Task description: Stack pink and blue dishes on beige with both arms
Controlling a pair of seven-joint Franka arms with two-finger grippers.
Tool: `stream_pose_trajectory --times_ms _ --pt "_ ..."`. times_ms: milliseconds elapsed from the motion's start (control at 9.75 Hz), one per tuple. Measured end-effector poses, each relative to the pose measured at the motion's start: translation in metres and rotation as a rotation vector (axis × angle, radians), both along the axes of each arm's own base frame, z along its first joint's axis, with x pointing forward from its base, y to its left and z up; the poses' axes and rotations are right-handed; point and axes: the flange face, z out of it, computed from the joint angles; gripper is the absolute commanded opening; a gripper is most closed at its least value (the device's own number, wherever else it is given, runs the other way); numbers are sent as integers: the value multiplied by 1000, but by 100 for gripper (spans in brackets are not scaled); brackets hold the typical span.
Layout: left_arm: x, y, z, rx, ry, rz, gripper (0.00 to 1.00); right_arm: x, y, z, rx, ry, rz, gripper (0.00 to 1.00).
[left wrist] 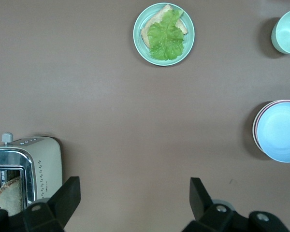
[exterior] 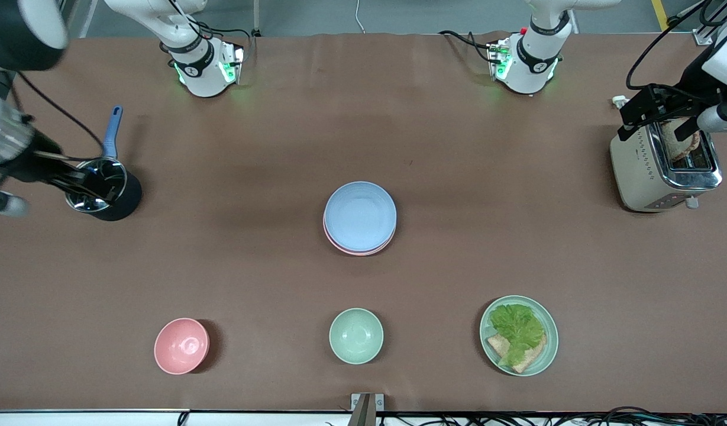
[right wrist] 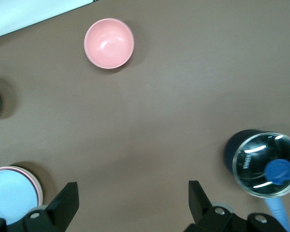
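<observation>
Fingers [left wrist: 67, 195] of the left gripper [left wrist: 135, 200] are spread wide with nothing between them; the gripper hangs over the toaster [exterior: 665, 168] at the left arm's end of the counter [exterior: 251, 148]. Fingers [right wrist: 65, 203] of the right gripper [right wrist: 134, 203] are likewise spread wide and empty; that gripper hangs over the dark saucepan [exterior: 106, 192], which has a blue handle and a glass lid, at the right arm's end. At the middle of the counter the blue plate [exterior: 360, 215] lies on the pink plate [exterior: 357, 250], of which only a thin rim shows. The left wrist view shows a pale edge [left wrist: 254, 128] under the pink rim; whether this is the beige plate cannot be told. Nearer to the front camera stand a pink bowl [exterior: 181, 345], a mint-green bowl [exterior: 356, 335], and a mint-green plate [exterior: 549, 349] carrying bread and lettuce [exterior: 517, 325].
</observation>
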Motion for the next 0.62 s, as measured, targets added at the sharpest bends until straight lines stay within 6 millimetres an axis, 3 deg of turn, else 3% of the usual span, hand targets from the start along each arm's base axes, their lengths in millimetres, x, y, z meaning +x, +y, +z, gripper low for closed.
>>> stream_pose_trajectory --times_ms 205,308,615 --pt "0 0 -2 6 6 -3 99 -20 -34 46 -2 32 2 100" --pt "0 -1 -2 6 9 -4 99 -27 -38 62 -4 28 30 100" --pt "0 -1 -3 6 10 -5 99 -25 -37 58 -5 41 80 100"
